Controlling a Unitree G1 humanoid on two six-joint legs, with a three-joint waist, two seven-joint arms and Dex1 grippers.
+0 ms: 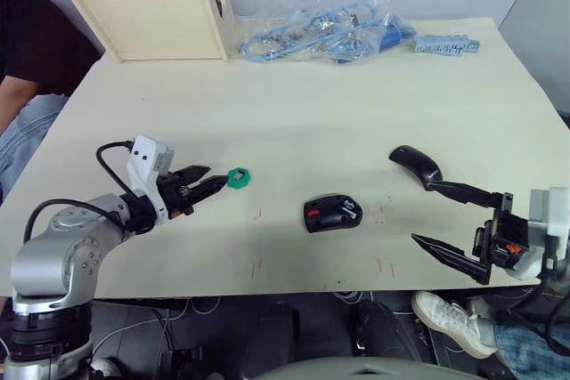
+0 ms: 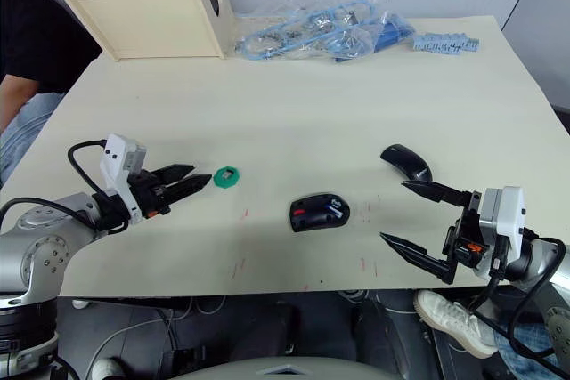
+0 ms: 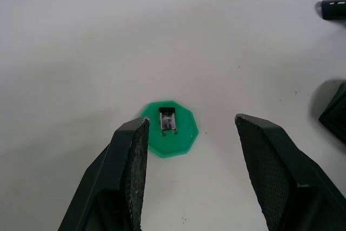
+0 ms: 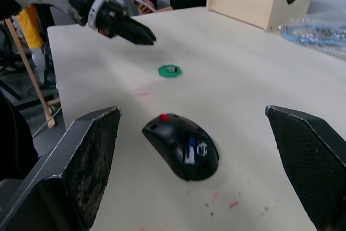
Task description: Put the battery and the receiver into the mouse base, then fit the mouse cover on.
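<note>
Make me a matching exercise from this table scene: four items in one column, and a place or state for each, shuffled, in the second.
Items:
1. glossy black curved mouse cover
2. black oval mouse base with red markings
3. small green octagonal disc
4. pale wooden box

Places or states:
A. at the table's far left corner
B. just ahead of the open left gripper, carrying a small metal piece
C. mid-table near the front edge, a blue-and-white cylinder in it
D. by the upper finger of the open right gripper

Pairs: 1-D, 2-C, 3-B, 4-A
</note>
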